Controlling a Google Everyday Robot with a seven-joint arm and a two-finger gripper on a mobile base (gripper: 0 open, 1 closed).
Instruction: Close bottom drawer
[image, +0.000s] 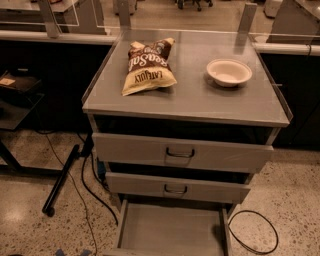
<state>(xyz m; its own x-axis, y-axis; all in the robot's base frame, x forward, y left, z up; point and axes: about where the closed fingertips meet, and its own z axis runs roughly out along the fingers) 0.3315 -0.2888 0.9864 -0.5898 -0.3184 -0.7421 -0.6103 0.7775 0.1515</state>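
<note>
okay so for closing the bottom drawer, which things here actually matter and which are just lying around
Belongs to the job:
bottom drawer, pulled out
pincer, not in view

Just lying about:
chip bag on the cabinet top
bowl on the cabinet top
top drawer
middle drawer
cable on the floor
</note>
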